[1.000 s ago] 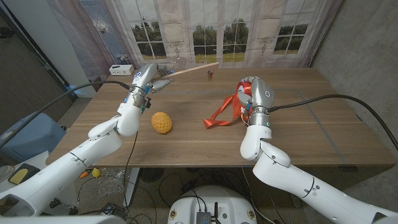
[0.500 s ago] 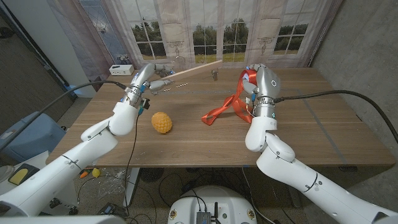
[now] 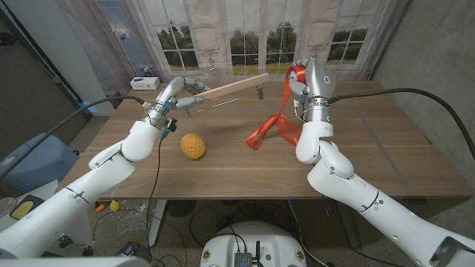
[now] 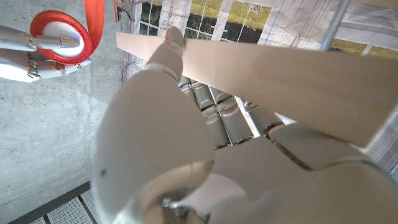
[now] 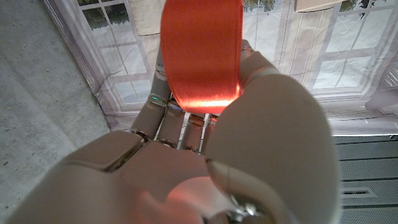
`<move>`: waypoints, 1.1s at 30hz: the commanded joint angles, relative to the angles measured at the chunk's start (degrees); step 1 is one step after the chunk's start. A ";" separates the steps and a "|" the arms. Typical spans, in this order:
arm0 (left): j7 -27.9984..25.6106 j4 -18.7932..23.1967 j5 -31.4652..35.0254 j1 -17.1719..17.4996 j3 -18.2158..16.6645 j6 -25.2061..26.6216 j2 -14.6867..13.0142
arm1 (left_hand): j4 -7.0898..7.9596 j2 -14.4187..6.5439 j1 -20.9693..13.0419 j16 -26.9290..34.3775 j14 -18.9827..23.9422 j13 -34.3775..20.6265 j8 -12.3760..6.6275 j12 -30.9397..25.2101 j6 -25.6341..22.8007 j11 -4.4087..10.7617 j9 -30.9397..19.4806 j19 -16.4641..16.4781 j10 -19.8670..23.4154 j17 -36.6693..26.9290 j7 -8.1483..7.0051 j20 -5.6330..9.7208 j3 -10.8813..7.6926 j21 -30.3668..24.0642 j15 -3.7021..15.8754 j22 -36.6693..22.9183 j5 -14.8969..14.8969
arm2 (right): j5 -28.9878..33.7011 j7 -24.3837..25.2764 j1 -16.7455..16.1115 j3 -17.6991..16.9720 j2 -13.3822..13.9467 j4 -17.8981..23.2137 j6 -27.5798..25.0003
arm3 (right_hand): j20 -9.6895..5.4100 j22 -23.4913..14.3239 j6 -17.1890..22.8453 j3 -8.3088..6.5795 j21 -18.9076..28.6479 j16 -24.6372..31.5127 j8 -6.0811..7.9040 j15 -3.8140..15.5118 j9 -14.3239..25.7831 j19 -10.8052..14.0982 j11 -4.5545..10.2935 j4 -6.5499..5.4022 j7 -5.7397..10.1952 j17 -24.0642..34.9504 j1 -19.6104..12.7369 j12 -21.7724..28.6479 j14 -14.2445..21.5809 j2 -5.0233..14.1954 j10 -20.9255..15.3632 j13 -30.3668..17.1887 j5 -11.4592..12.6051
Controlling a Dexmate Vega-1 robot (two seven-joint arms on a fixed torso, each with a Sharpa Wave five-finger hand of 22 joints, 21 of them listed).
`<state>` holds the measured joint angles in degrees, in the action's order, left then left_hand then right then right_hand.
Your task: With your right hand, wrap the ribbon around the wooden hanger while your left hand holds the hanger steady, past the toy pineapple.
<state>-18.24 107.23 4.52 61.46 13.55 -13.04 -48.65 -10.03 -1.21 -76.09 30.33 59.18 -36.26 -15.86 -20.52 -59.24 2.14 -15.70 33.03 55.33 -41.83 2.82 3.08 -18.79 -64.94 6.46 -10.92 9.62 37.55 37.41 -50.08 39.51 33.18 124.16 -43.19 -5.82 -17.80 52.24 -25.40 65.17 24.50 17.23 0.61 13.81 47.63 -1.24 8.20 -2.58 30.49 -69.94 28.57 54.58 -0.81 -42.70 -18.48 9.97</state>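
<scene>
Pineapple (image 3: 193, 145): set on the table (image 3: 371, 148), near its front left.
Ribbon (image 3: 273, 127): draped from the raised right hand (image 3: 306, 83), its tail trailing onto the table.
Hanger (image 3: 236, 87): held above the table's far side, gripped at one end by the left hand (image 3: 178, 96).

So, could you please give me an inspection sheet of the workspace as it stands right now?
Surface: wooden table, ribbon tail trailing on it.
Job's things: wooden hanger raised off the table, its metal clips hanging; orange ribbon looped over the right hand, draping to the table; toy pineapple lying near the left arm.
Clutter: white box at the far left corner.
Hands: left hand grips the hanger's end; right hand holds the ribbon up.
Cables: black cables run along both arms.
Surroundings: window backdrop behind the table; no person seen.
</scene>
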 commanded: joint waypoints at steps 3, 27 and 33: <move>4.84 1.48 -1.85 0.41 -1.10 1.52 -1.49 | 0.78 -6.01 -5.85 -0.10 3.37 -0.09 -0.07 0.45 -1.21 -0.07 -0.26 -0.24 0.53 -0.19 1.40 1.38 -1.45 -0.69 6.60 0.07 0.51 | 4.65 -6.42 5.23 0.31 -1.58 -2.05 1.84 | -6.44 0.09 0.73 -0.68 0.52 0.04 -0.05 12.25 0.07 0.45 -2.76 0.00 -0.57 0.20 -11.19 -0.09 8.00 10.50 -3.26 -0.27 0.00; 13.98 0.81 -7.73 -6.47 2.10 4.29 -2.61 | 0.77 -5.87 -5.78 -0.50 3.50 -0.41 0.19 0.96 -1.41 -0.18 -0.54 -0.53 0.61 -0.57 1.54 1.35 -1.78 -1.45 6.59 0.31 0.50 | 12.29 -12.12 9.86 2.85 -3.02 -3.14 9.60 | -6.48 1.05 1.00 -0.93 1.44 -0.11 -0.52 12.21 -0.25 0.12 -2.42 0.00 -0.28 0.30 -11.14 -0.45 8.15 10.49 -3.47 -0.77 -0.03; 13.47 1.47 -7.40 -7.17 2.61 6.72 -2.45 | 0.74 -5.82 -5.79 -0.61 3.58 -0.49 0.28 1.12 -1.41 -0.31 -0.66 -0.62 0.68 -0.69 1.51 1.33 -1.89 -1.66 6.62 0.36 0.50 | 14.34 -11.58 7.37 1.98 -1.96 -0.61 12.00 | -6.49 1.31 1.09 -0.99 1.68 -0.05 -0.63 12.22 -0.32 0.01 -2.43 0.00 -0.25 0.44 -11.14 -0.56 8.29 10.48 -3.49 -0.90 -0.03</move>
<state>-5.41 107.71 -2.77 56.02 15.11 -9.52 -50.95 -10.43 -1.18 -76.12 29.72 59.18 -36.52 -15.19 -19.65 -59.24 1.84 -16.06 32.62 55.63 -42.35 2.82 3.08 -19.21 -66.34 6.46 -10.38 9.77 48.63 25.82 -40.66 42.17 30.26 120.98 -35.30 -5.59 -16.48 52.74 -25.75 66.56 24.39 16.54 0.41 13.39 47.81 -1.42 8.16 -2.66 30.70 -69.94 27.63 54.77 -0.81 -43.35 -19.07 9.47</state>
